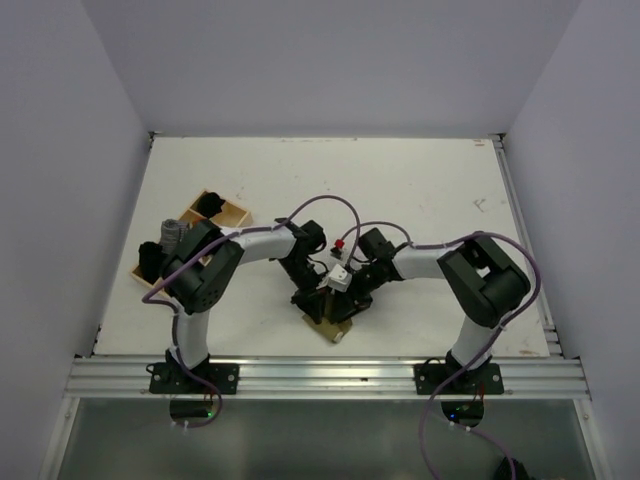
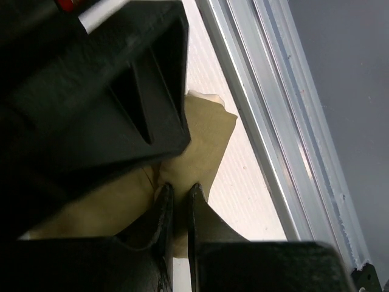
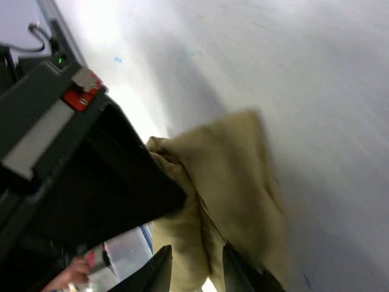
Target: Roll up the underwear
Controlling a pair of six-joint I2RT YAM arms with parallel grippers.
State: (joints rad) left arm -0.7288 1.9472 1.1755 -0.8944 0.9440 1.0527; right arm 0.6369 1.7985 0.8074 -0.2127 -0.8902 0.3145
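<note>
Underwear [image 1: 333,327], from above: olive cloth on the bench [image 1: 420,190], close to the front edge and midway between the two arm bases, mostly covered by the arms' ends.
Arms, from above: both reach inward and meet over the cloth; neither pair of jaws can be made out from here.
Tray [image 1: 205,225], from above: wooden, with compartments, at the left side of the bench, well apart from the cloth.
Underwear [image 2: 213,140], left wrist: lies on the bench beside the metal rail [image 2: 273,121], with a cream corner at its far edge and a black housing over its near part.
Left jaws: fingers [image 2: 163,213] almost together – only a thin slit – nipping a fold of the cloth.
Underwear [image 3: 237,170], right wrist: bunched and blurred.
Right jaws: fingers [image 3: 159,274] parted – cloth lies between them, no squeeze to be seen.
</note>
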